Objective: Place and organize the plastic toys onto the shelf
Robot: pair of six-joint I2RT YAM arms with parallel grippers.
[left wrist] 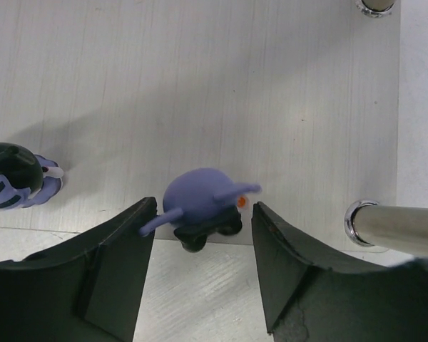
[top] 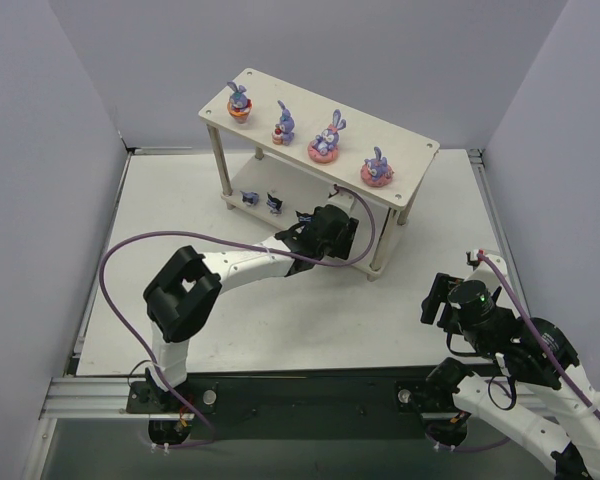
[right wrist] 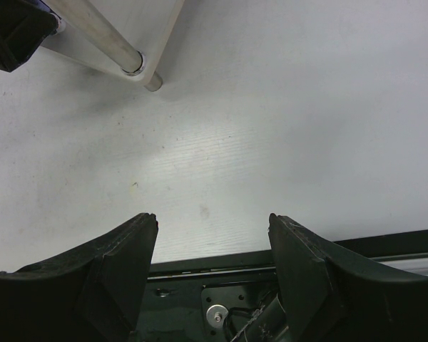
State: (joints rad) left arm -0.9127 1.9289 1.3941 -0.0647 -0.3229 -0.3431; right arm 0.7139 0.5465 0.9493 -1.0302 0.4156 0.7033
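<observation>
Left wrist view: my left gripper [left wrist: 203,214] is released, jaws spread on either side of a small dark blue figure [left wrist: 196,198] that stands at the near edge of the lower board of the shelf [left wrist: 200,85]. A second blue figure [left wrist: 14,178] stands off to its left. In the top external view I count four purple rabbits [top: 328,138] in a row along the top board. My right gripper [right wrist: 212,221] hangs spread wide over the table [right wrist: 285,107], gripping nothing.

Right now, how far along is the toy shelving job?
Done: four purple rabbits stand on the shelf's top board. In hand: the left gripper, jaws open, flanks a dark blue figure on the lower board's edge, near three more. Left: backing the left gripper away; the right gripper hangs open, empty.
</observation>
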